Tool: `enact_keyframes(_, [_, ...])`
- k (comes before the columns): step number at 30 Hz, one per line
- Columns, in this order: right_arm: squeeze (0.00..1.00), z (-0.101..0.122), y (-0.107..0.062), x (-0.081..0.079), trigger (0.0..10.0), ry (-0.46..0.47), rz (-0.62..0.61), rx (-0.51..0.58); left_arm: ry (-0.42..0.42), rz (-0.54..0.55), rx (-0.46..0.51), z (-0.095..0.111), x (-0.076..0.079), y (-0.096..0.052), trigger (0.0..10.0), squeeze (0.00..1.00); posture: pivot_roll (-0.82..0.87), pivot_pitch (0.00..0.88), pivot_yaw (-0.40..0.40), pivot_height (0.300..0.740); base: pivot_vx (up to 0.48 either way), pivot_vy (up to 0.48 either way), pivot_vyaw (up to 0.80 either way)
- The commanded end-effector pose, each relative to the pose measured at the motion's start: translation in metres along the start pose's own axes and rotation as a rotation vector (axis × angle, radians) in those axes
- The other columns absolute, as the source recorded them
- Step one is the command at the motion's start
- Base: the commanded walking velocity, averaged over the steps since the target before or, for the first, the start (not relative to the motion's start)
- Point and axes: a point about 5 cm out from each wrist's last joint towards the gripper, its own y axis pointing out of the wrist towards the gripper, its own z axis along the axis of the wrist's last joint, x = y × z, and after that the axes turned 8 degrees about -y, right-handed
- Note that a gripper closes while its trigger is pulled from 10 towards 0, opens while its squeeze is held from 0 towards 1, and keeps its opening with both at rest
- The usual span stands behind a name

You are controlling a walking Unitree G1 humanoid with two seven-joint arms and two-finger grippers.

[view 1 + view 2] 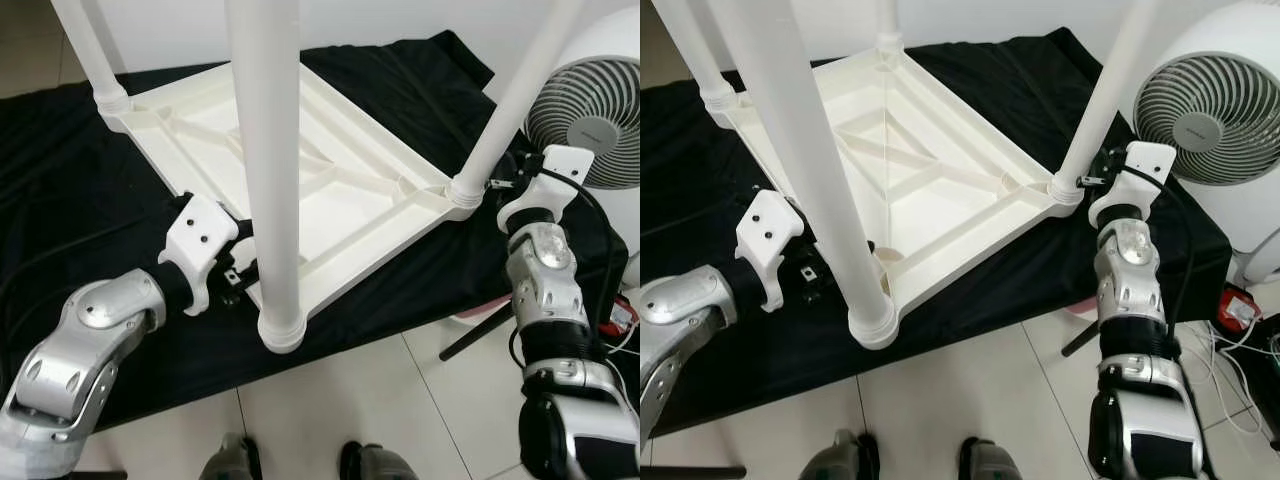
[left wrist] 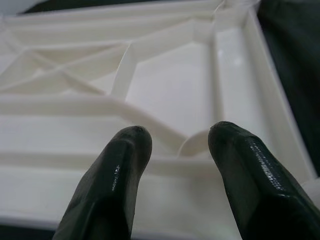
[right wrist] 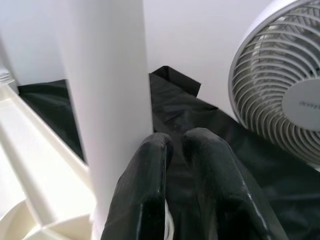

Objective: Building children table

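A white plastic children's table point(image 1: 340, 190) lies upside down on a black cloth point(image 1: 70, 190), its ribbed underside facing up. White legs stand up from its corners: a near one point(image 1: 268, 170), a right one point(image 1: 510, 110) and a far left one point(image 1: 95, 60). My left gripper point(image 2: 177, 137) is open at the table's near left rim, just behind the near leg, and nothing sits between its fingers. My right gripper point(image 3: 176, 140) is shut and rests beside the base of the right leg point(image 3: 110, 100), which stands outside its fingers.
A white round fan point(image 1: 590, 110) stands close behind my right arm. Cables and a red object point(image 1: 1240, 310) lie on the floor at the right. Pale floor tiles point(image 1: 400, 410) run in front of the cloth, with my feet point(image 1: 230, 460) at the bottom edge.
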Motion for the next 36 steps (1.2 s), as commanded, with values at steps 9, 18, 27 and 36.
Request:
enact_keyframes(9, [0.0, -0.014, -0.029, -0.021, 10.0, 0.012, 0.163, -0.022, 0.102, -0.107, -0.11, -0.02, -0.036, -0.002, 10.0, 0.0, -0.02, 0.177, 0.021, 0.74, 0.0, 0.0, 0.0])
enact_keyframes(18, [0.0, -0.017, -0.041, -0.02, 10.0, 0.005, 0.2, -0.043, 0.103, -0.214, -0.122, -0.019, -0.05, -0.001, 10.0, 1.0, -0.04, 0.189, 0.043, 0.74, 0.0, 0.0, 0.0])
enact_keyframes(27, [0.0, -0.017, -0.048, -0.025, 10.0, -0.001, 0.279, -0.053, 0.213, -0.323, -0.204, -0.021, -0.063, -0.005, 10.0, 1.0, -0.03, 0.191, 0.045, 0.74, 0.0, 0.0, 0.0])
enact_keyframes(36, [0.0, -0.015, -0.048, -0.024, 10.0, -0.02, 0.315, -0.055, 0.305, -0.484, -0.33, -0.026, -0.071, -0.004, 10.0, 0.0, -0.03, 0.183, 0.048, 0.74, 0.0, 0.0, 0.0])
